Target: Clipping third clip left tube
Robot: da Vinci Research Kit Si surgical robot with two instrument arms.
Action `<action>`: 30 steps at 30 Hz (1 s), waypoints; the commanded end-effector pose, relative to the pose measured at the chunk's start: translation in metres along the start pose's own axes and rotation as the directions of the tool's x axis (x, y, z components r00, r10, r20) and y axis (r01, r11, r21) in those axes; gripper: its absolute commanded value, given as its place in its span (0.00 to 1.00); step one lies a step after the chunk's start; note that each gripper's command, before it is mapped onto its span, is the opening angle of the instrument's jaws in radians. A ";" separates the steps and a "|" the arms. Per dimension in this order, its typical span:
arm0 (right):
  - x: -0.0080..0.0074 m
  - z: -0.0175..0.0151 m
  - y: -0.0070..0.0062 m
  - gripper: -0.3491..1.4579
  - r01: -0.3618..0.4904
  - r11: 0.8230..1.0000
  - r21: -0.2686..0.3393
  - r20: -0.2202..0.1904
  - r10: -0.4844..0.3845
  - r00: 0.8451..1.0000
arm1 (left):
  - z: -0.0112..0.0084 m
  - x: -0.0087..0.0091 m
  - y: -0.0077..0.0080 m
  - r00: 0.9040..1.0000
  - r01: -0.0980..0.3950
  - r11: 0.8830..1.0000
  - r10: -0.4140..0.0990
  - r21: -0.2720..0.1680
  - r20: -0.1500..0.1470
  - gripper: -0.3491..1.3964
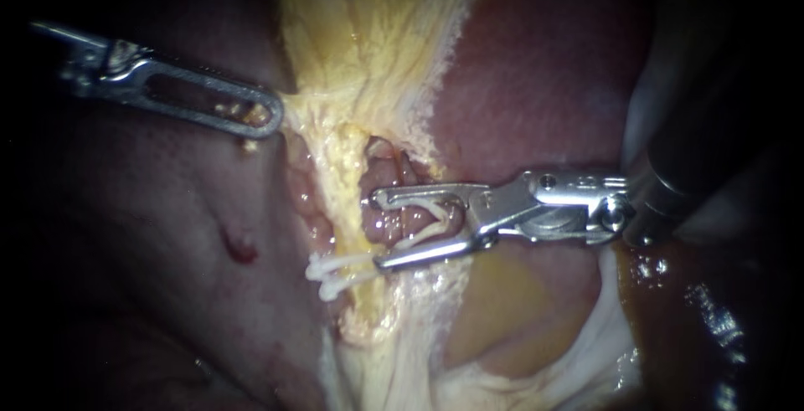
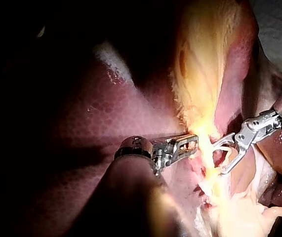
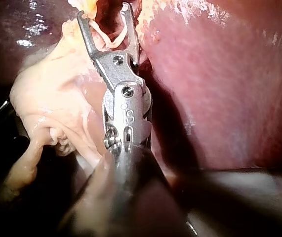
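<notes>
Yellowish tube (image 1: 409, 223) at centre is not yet straddled by the spread hand of the right instrument (image 1: 379, 231), which enters from 3 o'clock. An unclosed white clip (image 1: 437, 210) is held between its two halves. Placed clips (image 1: 335, 273) lie at 7 o'clock. Positioning is not yet complete, and full closure across the tube is required after it.

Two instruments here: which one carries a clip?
The right instrument, entering from the right: a white clip sits in its forked tip, beside the yellowish tube. The left instrument carries none; its slotted tip rests against yellowish tissue.
</notes>
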 end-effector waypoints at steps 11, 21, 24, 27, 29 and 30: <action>0.0008 0.0013 -0.0005 0.47 0.004 1.000 0.022 -0.007 -0.003 1.000 | 0.0000 0.0000 0.0000 1.000 0.000 1.000 0.000 0.000 0.000 0.00; 0.0013 0.0036 -0.0009 0.47 0.004 0.999 0.049 -0.020 -0.003 1.000 | 0.0001 0.0000 0.0000 1.000 0.000 1.000 0.000 0.000 0.000 0.00; 0.0014 0.0045 -0.0011 0.47 0.008 0.998 0.058 -0.024 -0.006 1.000 | 0.0001 -0.0001 -0.0001 1.000 0.000 1.000 0.000 0.000 0.000 0.00; 0.0013 0.0054 -0.0013 0.47 0.011 0.998 0.067 -0.023 -0.010 1.000 | 0.0001 0.0000 -0.0001 1.000 0.000 1.000 0.000 0.000 0.000 0.00; 0.0012 0.0060 -0.0014 0.47 0.008 0.997 0.072 -0.023 -0.006 1.000 | 0.0002 0.0000 -0.0001 1.000 0.000 1.000 0.000 -0.001 0.001 0.00; 0.0012 0.0063 -0.0014 0.47 0.008 0.997 0.075 -0.023 -0.007 1.000 | 0.0002 0.0000 -0.0001 1.000 0.000 1.000 0.000 -0.001 0.001 0.00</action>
